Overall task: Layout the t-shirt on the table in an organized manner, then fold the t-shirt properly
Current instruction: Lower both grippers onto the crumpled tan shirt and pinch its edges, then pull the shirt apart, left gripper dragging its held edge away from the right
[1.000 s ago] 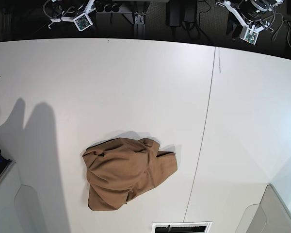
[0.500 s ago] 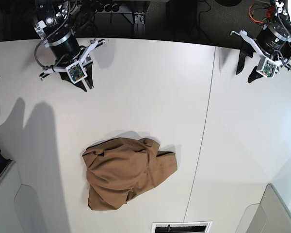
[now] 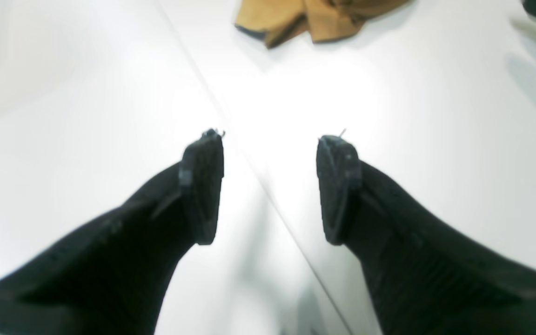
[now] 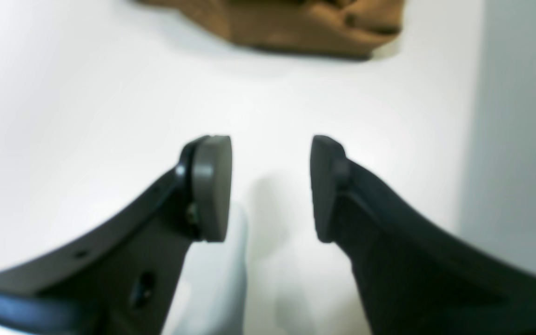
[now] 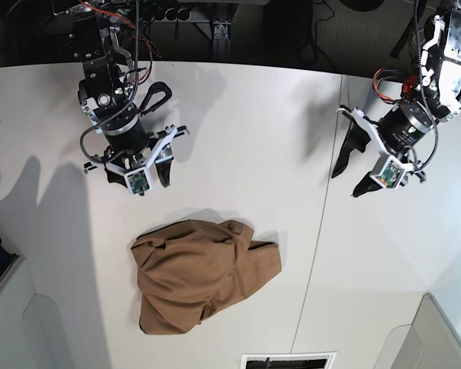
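Left gripper [image 3: 270, 186]: jaws spread wide, nothing between them, only bare tabletop showing in the gap. In the base view the same gripper [image 5: 352, 175] hangs over the white table [image 5: 238, 131] on that view's right, its two dark fingers just right of the thin dark seam [image 5: 323, 215] between the panels. In the left wrist view the seam [image 3: 231, 125] runs diagonally up between the two fingers [image 3: 200, 186]. The fingertips are well clear of the surface.

Right gripper [image 4: 270, 186]: jaws parted, a clear gap, also empty. One pad [image 4: 212, 186] reads grey, the opposite finger dark. In the base view this gripper [image 5: 137, 175] sits over the table on the view's left, pointed down, with its shadow off to the right and behind it.

The t-shirt [image 5: 203, 273]: tan, crumpled in a loose heap, lying on the table nearer the front edge, on the panel to the left of the seam in the base view. Neither gripper touches it. The right gripper is near and just behind its back edge; the left gripper is well apart, across the seam. In the right wrist view the shirt [image 4: 291, 23] fills the upper edge ahead of the jaws, with a fold shadow under it. In the left wrist view only a corner of it [image 3: 310, 18] shows at the top, beyond the seam.

Both wrist views are somewhat blurred.

Dark cabling and mounts [image 5: 215, 23] run behind the table's far edge.
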### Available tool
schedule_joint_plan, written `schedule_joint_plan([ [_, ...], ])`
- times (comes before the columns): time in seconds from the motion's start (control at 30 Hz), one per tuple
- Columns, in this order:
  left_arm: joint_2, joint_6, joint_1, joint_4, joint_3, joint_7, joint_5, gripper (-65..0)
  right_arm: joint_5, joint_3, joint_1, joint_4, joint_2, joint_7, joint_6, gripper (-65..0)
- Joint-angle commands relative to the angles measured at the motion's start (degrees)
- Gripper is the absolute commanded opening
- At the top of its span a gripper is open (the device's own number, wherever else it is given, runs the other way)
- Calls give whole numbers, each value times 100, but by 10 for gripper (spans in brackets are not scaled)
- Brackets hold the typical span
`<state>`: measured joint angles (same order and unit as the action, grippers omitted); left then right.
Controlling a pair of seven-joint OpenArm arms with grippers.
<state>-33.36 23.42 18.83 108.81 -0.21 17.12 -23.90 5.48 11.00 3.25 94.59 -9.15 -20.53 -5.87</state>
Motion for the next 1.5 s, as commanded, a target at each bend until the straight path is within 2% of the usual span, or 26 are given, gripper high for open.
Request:
schedule_joint_plan([
  [0.0,-90,-24,-267,-85,149,-153,-63,-303,15,-15,-221,-33,50,144,111,-374],
  [0.2,107,-22,-1591,-1073,1130,-190,-50,-303,361,-17,-927,-734,361,144,573,-374],
  [0.4,691,-22,-2793,-2297,1696,-216,-50,-303,380,-15,-1394,-1049,704,142,590,-374],
  [0.6,1202,-22,-3700,-3646,1899,-391,155,-303,658,-17,-1620,-1088,968,140,599,-374],
  [0.87,1659,-22,-4415,-5198,1902,-706,153,-303,866,-22,-2168,-1971,1060,199,616,-374],
  [1.1,1939,-22,-4546,-5499,1902,-796,168,-304,855,-22,-2448,-2688,1128,284,612,-374],
  [1.17,1998,-24,-4551,-5499,1902,-796,168,-307,848,-22,-2450,-2758,1189,369,610,-395],
  [1.2,2024,-24,-4551,-5499,1902,-798,168,-325,846,-22,-2441,-2758,1209,407,608,-431],
  [1.23,2044,-22,-4551,-5499,1902,-804,170,-373,848,-20,-2441,-2758,1224,407,612,-486],
  [1.33,2065,-22,-4548,-5499,1902,-813,280,-596,907,-22,-2463,-2758,1233,424,610,-650],
  [1.37,2061,-24,-4551,-5499,1899,-811,317,-649,999,-22,-2468,-2756,1233,424,610,-650],
  [1.47,1980,-24,-4551,-5497,1899,-811,310,-650,1327,-22,-2463,-2745,1233,411,612,-650],
])
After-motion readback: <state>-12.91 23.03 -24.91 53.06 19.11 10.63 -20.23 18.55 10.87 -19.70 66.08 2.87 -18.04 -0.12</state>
